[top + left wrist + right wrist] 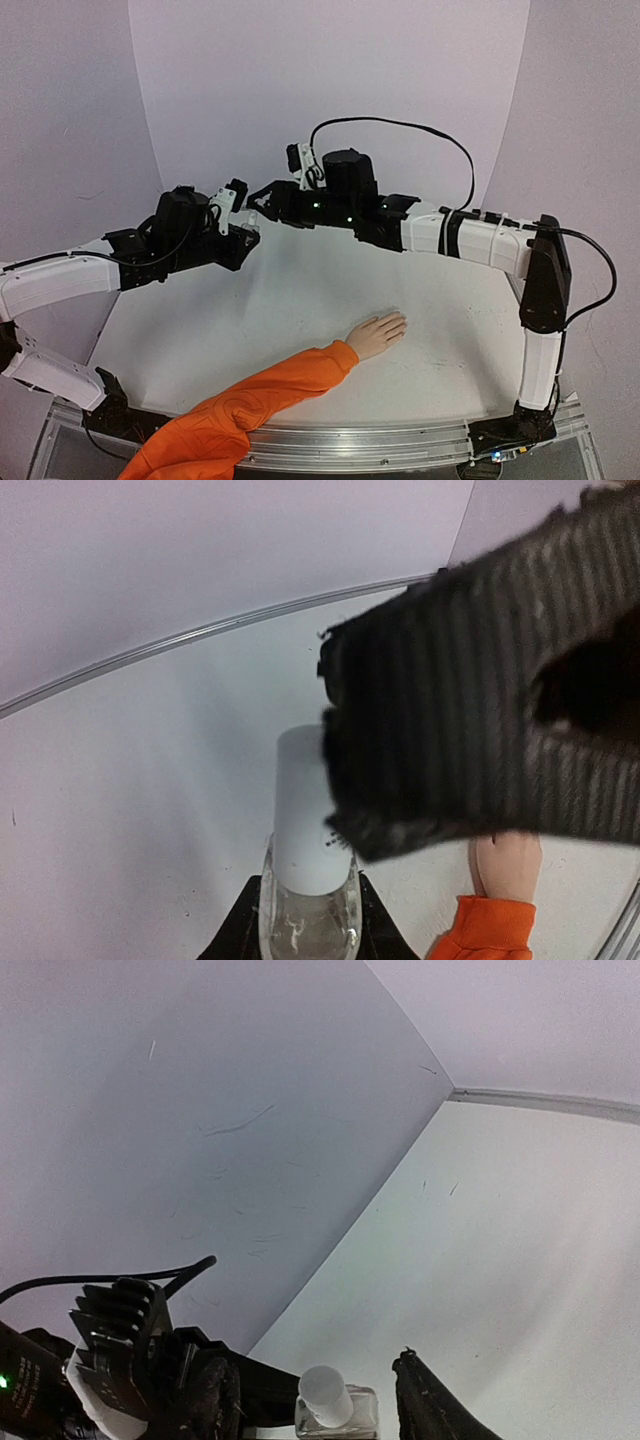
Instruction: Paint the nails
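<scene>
Quick head count: two robot arms, the left arm (60, 282) and the right arm (480, 240). There's one hand on each, so two of those: left hand (310, 930) and right hand (318, 1408). One small glass bottle (340, 1418) with one white cap (305, 810). One mannequin hand (378, 334) in one orange sleeve (260, 395). One tabletop (300, 290). One black cable (400, 124) looping above the right arm.

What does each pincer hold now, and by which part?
Left pincer: the small bottle, by its glass body. Right pincer: nothing; open around the white cap.
</scene>
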Available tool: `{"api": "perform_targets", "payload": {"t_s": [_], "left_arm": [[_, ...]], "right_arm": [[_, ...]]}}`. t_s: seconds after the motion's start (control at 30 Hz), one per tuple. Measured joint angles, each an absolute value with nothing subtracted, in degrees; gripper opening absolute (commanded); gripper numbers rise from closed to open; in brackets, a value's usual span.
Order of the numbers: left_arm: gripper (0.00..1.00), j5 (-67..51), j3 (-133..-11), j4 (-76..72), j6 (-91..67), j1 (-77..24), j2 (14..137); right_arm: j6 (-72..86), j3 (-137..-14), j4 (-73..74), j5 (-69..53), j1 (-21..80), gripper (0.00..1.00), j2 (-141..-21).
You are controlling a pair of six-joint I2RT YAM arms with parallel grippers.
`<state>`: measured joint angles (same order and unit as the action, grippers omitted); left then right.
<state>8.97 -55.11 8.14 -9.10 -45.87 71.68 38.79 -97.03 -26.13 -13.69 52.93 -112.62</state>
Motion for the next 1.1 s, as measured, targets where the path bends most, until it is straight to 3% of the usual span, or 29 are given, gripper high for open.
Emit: {"api": "perform_targets", "payload": {"t_s": [0.23,0.77,0.93,1.1], "left_arm": [[0.00,9.6,-57.1,8.8,-9.1,-46.0,72.6],[0.00,8.9,-57.7,11.0,-9.6,-46.3,72.8],[0.00,4.5,-57.8,11.4,-10.7,-46.0,72.5],[0.00,-15.4,-57.8,12.4,-11.0,-43.9,69.4]], "right_arm": [[39.0,-98.0,-23.8,-10.8,54.5,0.44,-113.6],[37.4,-99.4,-22.9,-10.7,54.7,0.00,-115.5],[33.1,-94.6,-26.0,-13.1,54.1,0.00,-113.0],[27.0,-83.1,-34.1,-26.2,52.4,0.00,-105.0]]}}
